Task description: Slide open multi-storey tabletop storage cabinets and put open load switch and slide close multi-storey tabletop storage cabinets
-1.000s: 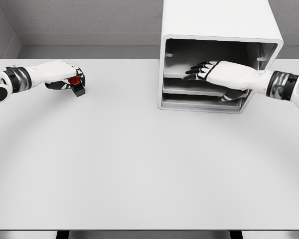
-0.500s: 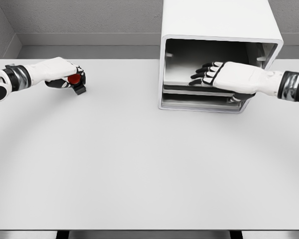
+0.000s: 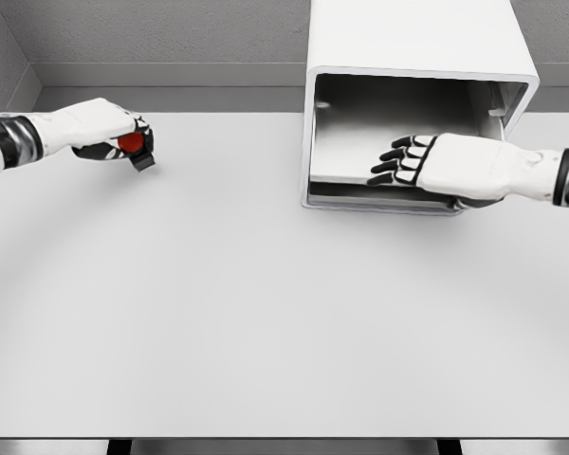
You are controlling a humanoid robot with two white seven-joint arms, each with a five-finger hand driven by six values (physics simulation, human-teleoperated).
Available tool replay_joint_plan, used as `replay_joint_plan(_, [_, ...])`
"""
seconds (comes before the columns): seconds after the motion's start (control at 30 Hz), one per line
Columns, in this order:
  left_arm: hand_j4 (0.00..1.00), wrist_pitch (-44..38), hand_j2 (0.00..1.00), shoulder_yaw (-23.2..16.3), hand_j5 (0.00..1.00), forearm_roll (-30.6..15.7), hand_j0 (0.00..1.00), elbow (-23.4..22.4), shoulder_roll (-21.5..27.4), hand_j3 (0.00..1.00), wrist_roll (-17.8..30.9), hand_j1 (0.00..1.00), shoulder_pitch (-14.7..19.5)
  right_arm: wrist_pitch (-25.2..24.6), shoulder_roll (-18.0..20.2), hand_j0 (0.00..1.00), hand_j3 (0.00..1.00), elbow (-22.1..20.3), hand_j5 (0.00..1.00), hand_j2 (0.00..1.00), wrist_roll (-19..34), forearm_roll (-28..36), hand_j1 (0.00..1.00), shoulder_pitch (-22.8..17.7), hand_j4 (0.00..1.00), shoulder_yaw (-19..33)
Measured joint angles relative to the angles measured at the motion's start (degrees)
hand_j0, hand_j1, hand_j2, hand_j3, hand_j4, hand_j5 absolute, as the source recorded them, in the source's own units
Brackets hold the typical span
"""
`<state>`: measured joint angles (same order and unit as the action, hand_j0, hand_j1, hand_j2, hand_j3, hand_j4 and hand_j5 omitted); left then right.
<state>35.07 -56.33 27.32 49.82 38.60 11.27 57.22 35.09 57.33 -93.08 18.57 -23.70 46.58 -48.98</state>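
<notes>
The white multi-storey cabinet (image 3: pixel 417 38) stands at the back right of the table, its front open. A grey drawer tray (image 3: pixel 346 156) sticks out to the cabinet's front edge. My right hand (image 3: pixel 398 163) lies with its fingers flat on top of this tray and its thumb underneath, gripping the tray's right front part. At the far left, my left hand (image 3: pixel 133 135) is curled around the load switch (image 3: pixel 131 145), a small black body with a red knob. It is held just above the table.
The white table (image 3: pixel 266 313) spreads wide between the two hands and toward its front edge. A grey wall runs behind the table. The lower storeys of the cabinet are mostly hidden by the pulled tray.
The drawer tray has slid forward out of the cabinet as my right hand drew back toward the front right. My left hand has raised the switch slightly and shifted left.
</notes>
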Motion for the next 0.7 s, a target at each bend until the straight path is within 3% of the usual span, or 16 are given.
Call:
replay_joint_plan(0.3, [0.52,0.0,0.52,0.1,0.52,0.0,0.52,10.2,5.0,0.52,0.6,0.52,-1.8,0.0,5.2,1.00,1.00,-5.9,1.00,1.00,-0.4,2.1,1.00,0.0,1.00,0.0])
replay_joint_plan(0.5, [0.52,0.0,0.52,0.0,0.52,0.1,0.52,16.3,7.2,0.52,0.7,0.52,-2.9,0.0,6.1,1.00,1.00,-6.2,1.00,1.00,-0.5,4.4,1.00,0.0,1.00,0.4])
replay_joint_plan(0.7, [0.53,0.0,0.53,0.1,0.53,0.0,0.53,22.3,8.7,0.53,0.7,0.53,-3.0,0.0,10.1,1.00,1.00,-6.1,1.00,1.00,-0.4,11.5,1.00,0.0,1.00,3.0])
